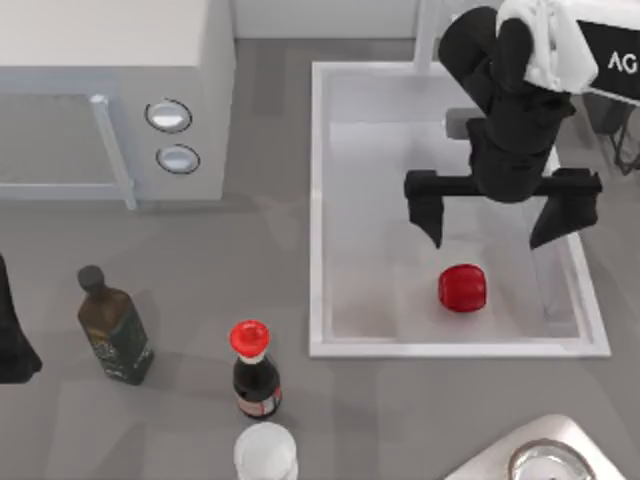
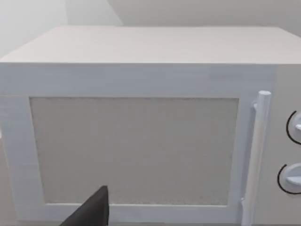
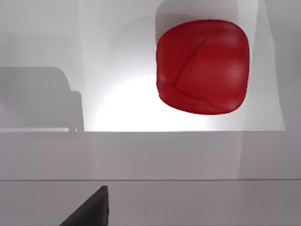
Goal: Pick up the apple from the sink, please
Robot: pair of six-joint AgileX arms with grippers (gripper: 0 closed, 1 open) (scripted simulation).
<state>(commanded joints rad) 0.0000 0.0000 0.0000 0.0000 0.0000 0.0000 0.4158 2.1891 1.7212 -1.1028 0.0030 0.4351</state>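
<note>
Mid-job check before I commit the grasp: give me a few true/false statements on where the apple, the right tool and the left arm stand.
1. The apple lies on the floor of the sink. True.
2. The right tool is shut on the apple. False: it is open, above the sink, apart from the apple.
3. The left tool is parked at the table's left edge. True.
4. The apple sits beside the red-capped bottle. False: that bottle stands outside the sink.

Your top view looks down at a slant on the grey worktop (image 1: 300, 420). Left wrist view faces the white boxy microwave (image 2: 141, 141) close up. Right wrist view sits near the glossy red rounded apple (image 3: 202, 66), shared with the top view at 4 o'clock (image 1: 462, 288).
</note>
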